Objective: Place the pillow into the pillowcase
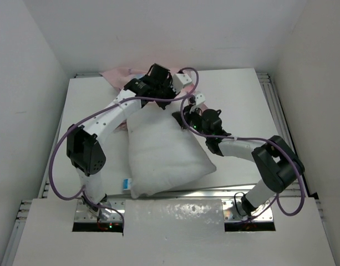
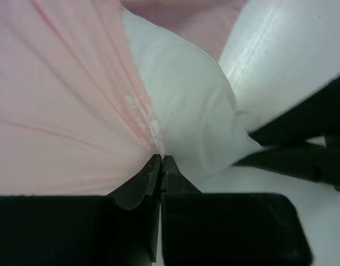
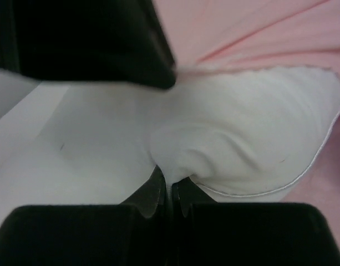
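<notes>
Left wrist: left end effector [image 2: 160,159] pinches pillowcase [image 2: 64,100] hem; right end effector [image 3: 170,182] pinches pillow [image 3: 242,127] corner. Insertion seemingly just begun; next, feed pillow deeper.

Both arms stretch forward and bend inward toward each other, the left claw [image 2: 160,158] and right claw [image 3: 168,177] near together, each pinched tightly closed.

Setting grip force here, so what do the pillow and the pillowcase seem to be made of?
The pillow: soft matte white fabric over plump stuffing; it dimples where the right gripper pinches it. The pillowcase: thin matte pale pink cloth, perhaps cotton or polyester; it fans into fine folds from the left gripper.
</notes>
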